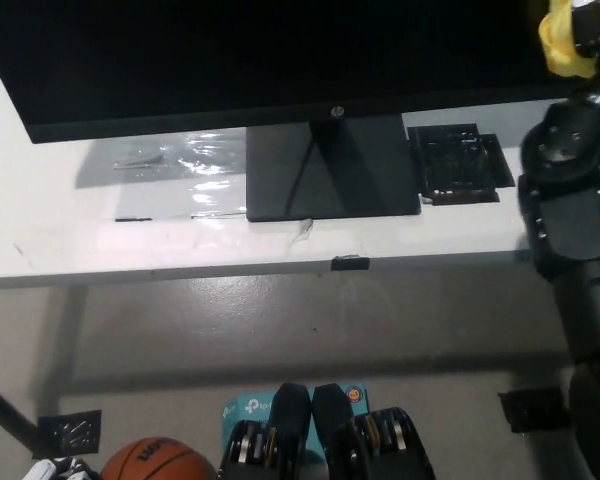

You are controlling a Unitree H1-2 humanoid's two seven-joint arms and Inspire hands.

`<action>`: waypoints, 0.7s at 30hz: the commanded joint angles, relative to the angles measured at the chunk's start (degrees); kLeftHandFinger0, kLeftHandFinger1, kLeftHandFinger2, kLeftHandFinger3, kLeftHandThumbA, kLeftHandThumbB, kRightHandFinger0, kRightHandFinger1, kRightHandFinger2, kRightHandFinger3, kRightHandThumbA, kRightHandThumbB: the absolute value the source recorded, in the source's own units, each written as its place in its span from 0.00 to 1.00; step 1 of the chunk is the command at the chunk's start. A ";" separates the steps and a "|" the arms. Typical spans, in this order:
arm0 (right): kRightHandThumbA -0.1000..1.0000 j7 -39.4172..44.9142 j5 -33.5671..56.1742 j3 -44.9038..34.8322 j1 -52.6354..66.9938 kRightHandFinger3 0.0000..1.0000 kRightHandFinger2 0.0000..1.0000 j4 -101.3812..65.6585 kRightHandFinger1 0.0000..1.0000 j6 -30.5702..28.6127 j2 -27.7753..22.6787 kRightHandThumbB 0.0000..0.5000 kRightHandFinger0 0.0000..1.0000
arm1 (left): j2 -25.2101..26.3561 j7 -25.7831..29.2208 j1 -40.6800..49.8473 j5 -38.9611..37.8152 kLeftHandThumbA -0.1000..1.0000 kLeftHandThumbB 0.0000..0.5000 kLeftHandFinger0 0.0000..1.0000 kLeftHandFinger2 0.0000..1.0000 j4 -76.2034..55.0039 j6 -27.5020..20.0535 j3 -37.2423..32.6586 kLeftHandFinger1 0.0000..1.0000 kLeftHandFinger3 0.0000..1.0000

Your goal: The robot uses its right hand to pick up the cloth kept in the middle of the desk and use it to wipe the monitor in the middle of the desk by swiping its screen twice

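Head view: the black right arm [578, 230] rises along the right edge of the picture, from the bottom corner up to the top corner. At its upper end the right hand [580, 35] is only partly in frame, and a crumpled yellow cloth [558, 42] sits bunched against it. The fingers appear closed around the cloth, though most of the hand is cut off by the top edge, so how tightly they close cannot be told. The cloth is held up at the right end of the wide black monitor [260, 55], just at the edge of its dark screen; whether the cloth actually touches the screen cannot be told.

The monitor stands on a flat black rectangular base [330, 170] near the middle of the white worktop [50, 235]. A sheet of clear crinkled plastic [175, 165] lies flat on the worktop just left of the base. A black plastic tray [455, 162] lies just right of the base, between it and the right arm.

The left hand is out of view, so its fingers cannot be judged. An orange basketball [150, 464] sits near the bottom left corner on the grey floor [310, 320].
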 commanded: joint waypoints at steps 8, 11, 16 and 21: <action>0.00 -0.96 -5.19 9.20 -0.86 0.22 0.19 -0.91 0.00 -4.93 5.14 0.02 0.00 | 2.00 -0.63 0.56 0.52 0.75 1.00 0.75 0.05 -1.35 -0.33 -0.12 0.68 0.00; 0.00 -1.97 -5.92 10.14 -1.42 0.33 0.15 -1.10 0.00 -4.91 6.31 0.02 0.00 | 1.96 -0.54 0.61 0.49 0.73 1.00 0.76 0.05 -1.16 -0.88 -0.10 0.67 0.00; 0.00 -1.83 -6.98 12.39 -2.77 0.11 0.11 -0.73 0.00 -5.53 8.52 0.00 0.00 | 1.69 -0.31 0.46 0.82 0.75 1.00 0.72 0.05 -0.92 -0.77 -0.35 0.66 0.00; 0.00 -1.43 -6.79 13.09 -3.55 0.12 0.20 -1.08 0.00 -4.71 10.76 0.00 0.00 | 1.57 -0.52 1.16 0.44 0.74 1.00 0.75 0.07 -1.22 -1.16 -0.32 0.69 0.00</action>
